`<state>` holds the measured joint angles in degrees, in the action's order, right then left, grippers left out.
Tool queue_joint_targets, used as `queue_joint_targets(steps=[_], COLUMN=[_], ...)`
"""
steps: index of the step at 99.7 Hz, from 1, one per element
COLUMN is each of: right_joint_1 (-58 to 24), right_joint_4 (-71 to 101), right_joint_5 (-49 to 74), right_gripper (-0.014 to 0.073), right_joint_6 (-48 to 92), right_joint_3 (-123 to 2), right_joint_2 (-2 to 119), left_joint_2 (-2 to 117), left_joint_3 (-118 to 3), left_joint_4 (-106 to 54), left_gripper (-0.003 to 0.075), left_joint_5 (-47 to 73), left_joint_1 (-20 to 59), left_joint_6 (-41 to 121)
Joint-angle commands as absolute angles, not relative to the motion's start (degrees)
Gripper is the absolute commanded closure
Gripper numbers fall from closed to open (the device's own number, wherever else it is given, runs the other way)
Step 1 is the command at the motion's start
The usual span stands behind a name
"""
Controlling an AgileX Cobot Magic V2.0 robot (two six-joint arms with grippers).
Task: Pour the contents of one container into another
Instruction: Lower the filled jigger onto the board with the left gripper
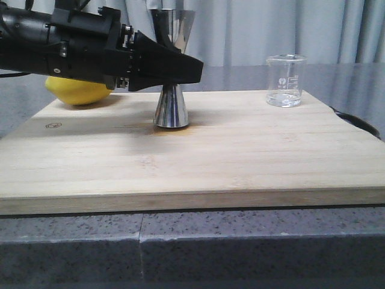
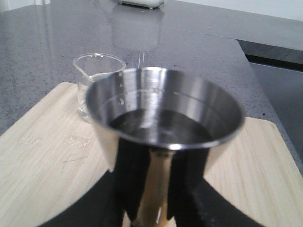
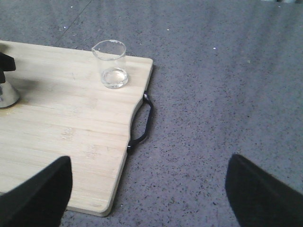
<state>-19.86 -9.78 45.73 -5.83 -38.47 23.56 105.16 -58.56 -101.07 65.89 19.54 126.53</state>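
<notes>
The steel jigger (image 1: 171,108) stands upright on the wooden board (image 1: 240,162), left of its middle. My left gripper (image 1: 180,66) reaches in from the left and is shut on its narrow steel waist. In the left wrist view the black fingers (image 2: 130,175) press both sides of the waist below the jigger's wide upper cup (image 2: 165,113), which shows a dark level surface inside. The clear glass beaker (image 1: 286,80) stands at the board's far right corner, apart from both grippers, and looks nearly empty (image 3: 111,66). My right gripper (image 3: 149,189) hangs open over the counter beside the board's right edge.
A yellow bowl or cup stands on the board's far left corner, behind the left arm. The board has a black handle (image 3: 142,120) on its right edge. Grey speckled counter (image 3: 227,94) surrounds the board, with curtains behind.
</notes>
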Motion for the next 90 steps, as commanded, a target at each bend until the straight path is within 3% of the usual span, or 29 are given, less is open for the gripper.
queue_joint_targets(steps=[1, 90], right_joint_1=[-20.0, -20.0], right_joint_4=[-10.5, -10.5], right_joint_5=[41.4, 41.4], right_gripper=[0.0019, 0.0019], right_joint_6=[-5.4, -5.4], right_joint_3=[-39.8, -39.8], right_joint_2=[23.8, 23.8], left_joint_2=[103.0, 103.0], left_joint_3=[-60.2, -60.2], left_joint_4=[-106.0, -103.0], left_gripper=[0.0533, 0.053], left_joint_5=[72.6, 72.6], left_joint_1=[18.8, 18.1], left_joint_6=[126.2, 126.2])
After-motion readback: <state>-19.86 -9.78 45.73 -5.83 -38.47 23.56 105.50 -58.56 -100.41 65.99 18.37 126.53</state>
